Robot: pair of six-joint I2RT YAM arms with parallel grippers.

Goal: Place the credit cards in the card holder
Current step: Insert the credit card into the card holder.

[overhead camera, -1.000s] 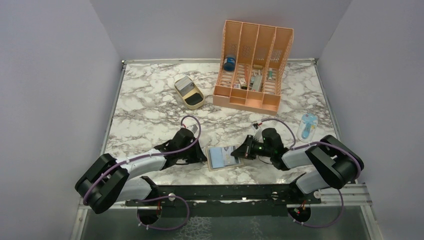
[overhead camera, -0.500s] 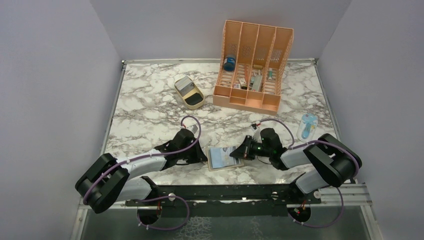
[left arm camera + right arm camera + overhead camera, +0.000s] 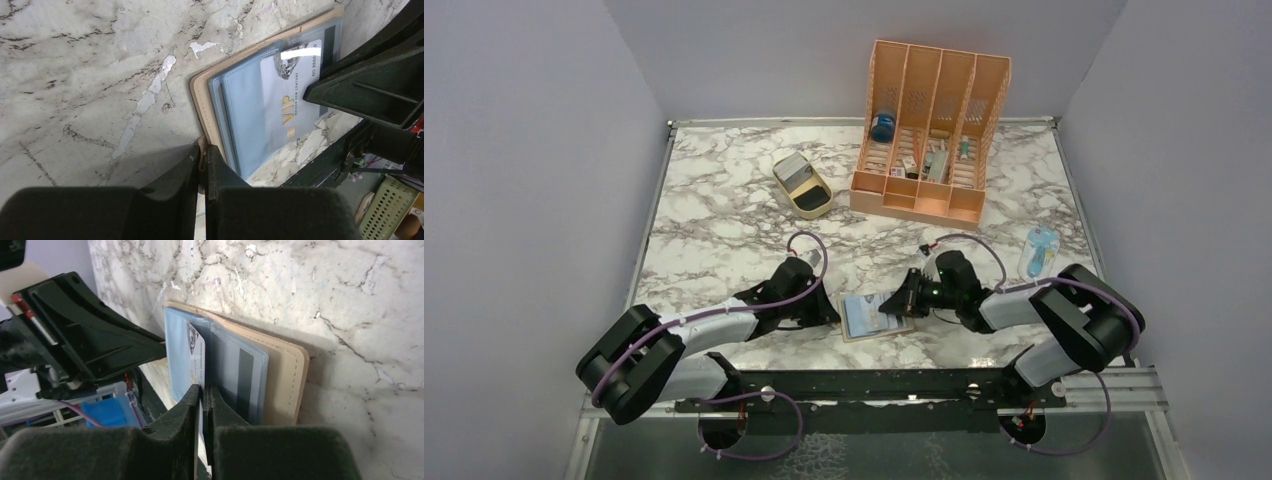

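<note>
The tan card holder (image 3: pixel 871 316) lies open near the table's front edge, its light-blue pockets up; it also shows in the left wrist view (image 3: pixel 245 107) and the right wrist view (image 3: pixel 280 367). My left gripper (image 3: pixel 832 314) is shut on its small snap tab (image 3: pixel 201 152) at the left edge. My right gripper (image 3: pixel 902 304) is starting to open around a silver-grey credit card (image 3: pixel 196 360) marked VIP (image 3: pixel 292 92), whose far end sits inside a blue pocket. A dark-striped card (image 3: pixel 244 382) lies in the other pocket. More cards (image 3: pixel 796 170) rest on the tan oval tray.
The tan oval tray (image 3: pixel 808 195) stands at the back centre-left. A big orange slotted organizer (image 3: pixel 929 135) with small items stands at the back. A light-blue device (image 3: pixel 1038 252) lies at the right. The black front rail (image 3: pixel 874 385) runs in front of the wallet.
My right gripper has moved a little to the left with the card, sliding it further over the wallet. The left gripper has stayed on the tab.
</note>
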